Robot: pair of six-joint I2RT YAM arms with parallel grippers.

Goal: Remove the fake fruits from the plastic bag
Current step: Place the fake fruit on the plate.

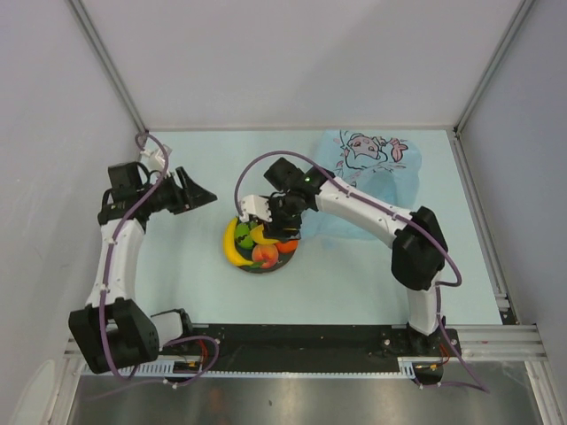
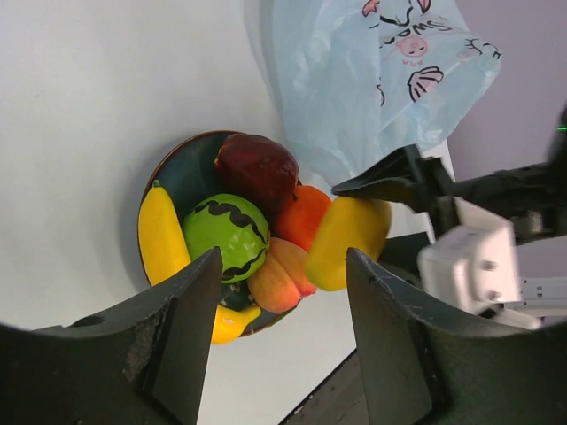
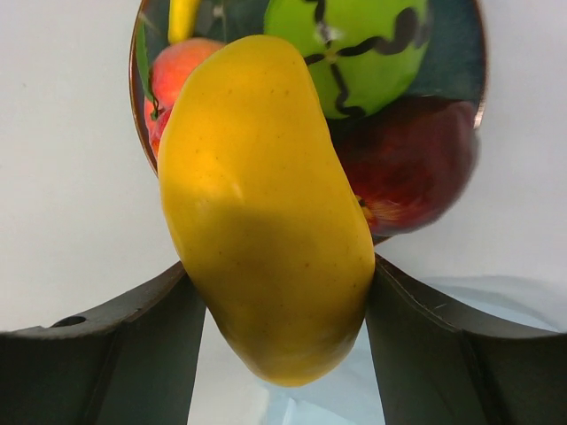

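Observation:
My right gripper (image 3: 283,310) is shut on the yellow-orange mango (image 3: 266,204), holding it just above the dark plate (image 2: 190,173). The other fake fruits lie on that plate: a banana (image 2: 159,243), a green round one (image 2: 226,235), a dark red apple (image 2: 257,168), an orange (image 2: 301,215) and a peach (image 2: 279,274). From above, the right gripper (image 1: 280,227) hangs over the plate's right side. My left gripper (image 1: 200,197) is open and holds nothing, off to the plate's upper left. The light blue plastic bag (image 1: 372,173) lies flat at the back right.
The plate (image 1: 241,266) sits in the middle of the pale table. Grey walls and metal frame posts close in the back and sides. The black base rail (image 1: 301,341) runs along the near edge. The right arm (image 1: 372,208) reaches over the bag's near corner.

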